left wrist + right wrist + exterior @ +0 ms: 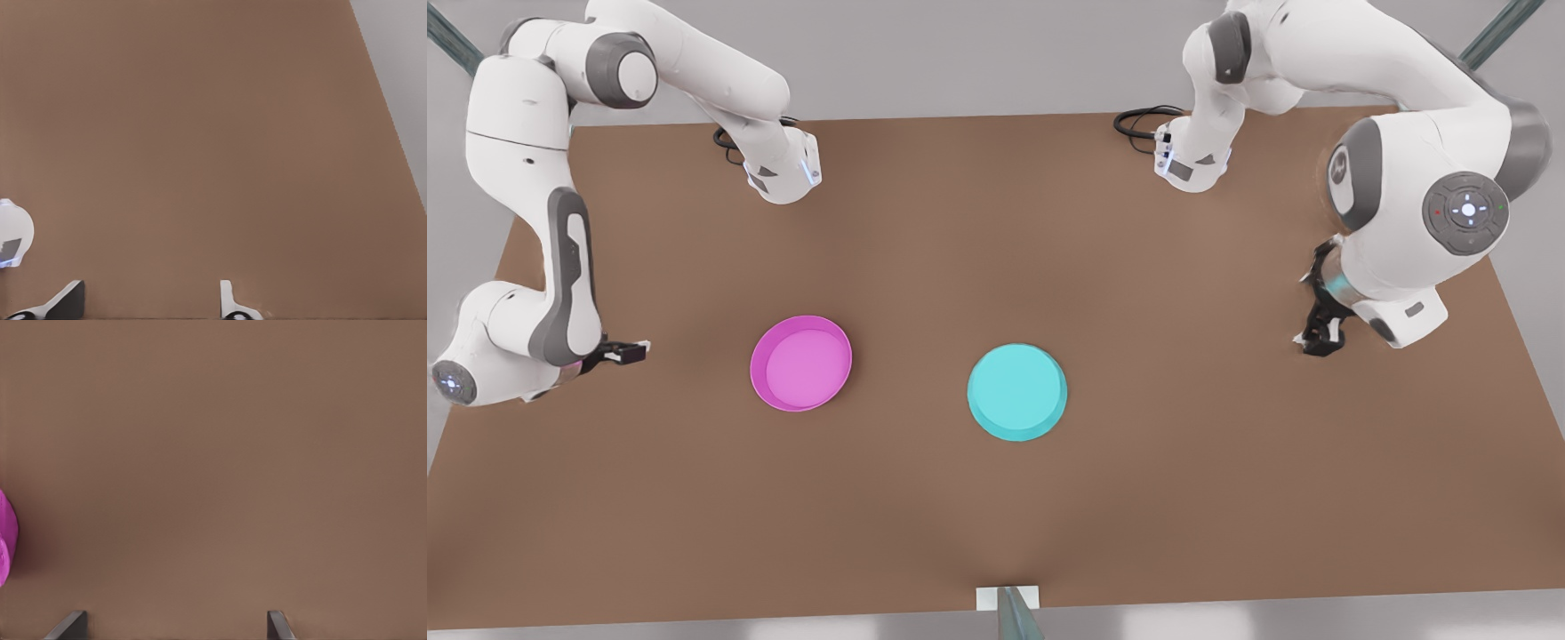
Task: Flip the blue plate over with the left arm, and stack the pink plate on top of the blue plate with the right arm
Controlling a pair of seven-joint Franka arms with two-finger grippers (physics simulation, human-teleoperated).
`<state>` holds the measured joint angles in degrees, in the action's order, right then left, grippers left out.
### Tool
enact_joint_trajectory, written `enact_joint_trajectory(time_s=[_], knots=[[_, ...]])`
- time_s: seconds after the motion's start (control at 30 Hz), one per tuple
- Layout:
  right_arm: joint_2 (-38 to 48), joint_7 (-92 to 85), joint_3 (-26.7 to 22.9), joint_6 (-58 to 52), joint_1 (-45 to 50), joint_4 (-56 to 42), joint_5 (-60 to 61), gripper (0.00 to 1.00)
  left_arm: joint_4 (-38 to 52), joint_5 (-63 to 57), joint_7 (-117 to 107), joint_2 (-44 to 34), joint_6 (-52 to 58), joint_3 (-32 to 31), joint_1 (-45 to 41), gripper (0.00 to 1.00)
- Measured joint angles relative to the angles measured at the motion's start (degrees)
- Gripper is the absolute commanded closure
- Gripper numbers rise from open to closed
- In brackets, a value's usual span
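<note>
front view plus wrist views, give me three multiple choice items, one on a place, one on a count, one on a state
1. In the front view, where is the pink plate relative to the blue plate?
A. to its left, apart
B. stacked on it
C. to its right, touching

2. How many plates lie on the table?
A. one
B. two
C. three

3. The right gripper, at the front view's left beside the pink plate, is:
A. shut on the pink plate
B. shut on nothing
C. open and empty

Answers:
1 A: bare table shows between the two plates.
2 B: there is one pink plate and one blue plate.
3 C: the right wrist view shows its fingers spread over bare table.

The left gripper, at the front view's right, is also open and waits.
</note>
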<state>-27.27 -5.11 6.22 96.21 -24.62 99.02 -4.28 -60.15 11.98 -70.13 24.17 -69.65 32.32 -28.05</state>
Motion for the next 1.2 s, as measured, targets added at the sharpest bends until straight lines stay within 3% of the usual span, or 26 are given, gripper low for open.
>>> enact_joint_trajectory(time_s=[0.03,0.07,0.1,0.17,0.43,0.83,0.87,0.97,1.2], knots=[[0.3,-0.1,0.1,2.6,1.3,2.4,2.3,0.0,-7.2,-4.8,3.6,-4.8,-1.5,-19.5,13.9,0.0],[1.1,-0.2,0.1,5.0,2.6,4.7,4.4,0.0,-15.8,-8.5,6.7,-10.3,-4.6,-31.5,22.0,0.0],[2.1,-0.3,0.2,7.5,3.8,7.4,6.4,0.0,-20.2,-10.5,9.7,-14.1,-6.9,-37.4,25.8,0.0],[4.1,-0.4,0.2,13.0,5.9,13.5,9.9,0.0,-21.5,-13.2,15.5,-15.5,-9.2,-41.9,28.4,0.0],[7.1,-0.5,1.0,35.0,12.1,30.3,19.7,0.0,-18.3,-15.8,32.8,-12.7,-10.0,-44.0,29.1,0.0],[5.0,-0.2,2.0,48.3,13.5,31.6,24.4,0.02,-20.9,-16.2,47.1,-14.6,-12.1,-44.1,28.5,0.0],[5.0,-0.2,2.0,48.5,13.4,31.5,24.5,0.21,-20.9,-16.2,47.9,-14.6,-12.2,-44.1,28.5,0.0],[4.9,-0.7,2.1,48.9,13.3,31.3,25.1,0.56,-20.9,-16.2,50.0,-14.6,-12.5,-44.1,28.5,0.0],[5.7,-1.7,2.1,47.5,12.7,30.0,25.2,0.79,-20.9,-16.2,53.6,-14.6,-12.7,-44.1,28.5,0.0]])
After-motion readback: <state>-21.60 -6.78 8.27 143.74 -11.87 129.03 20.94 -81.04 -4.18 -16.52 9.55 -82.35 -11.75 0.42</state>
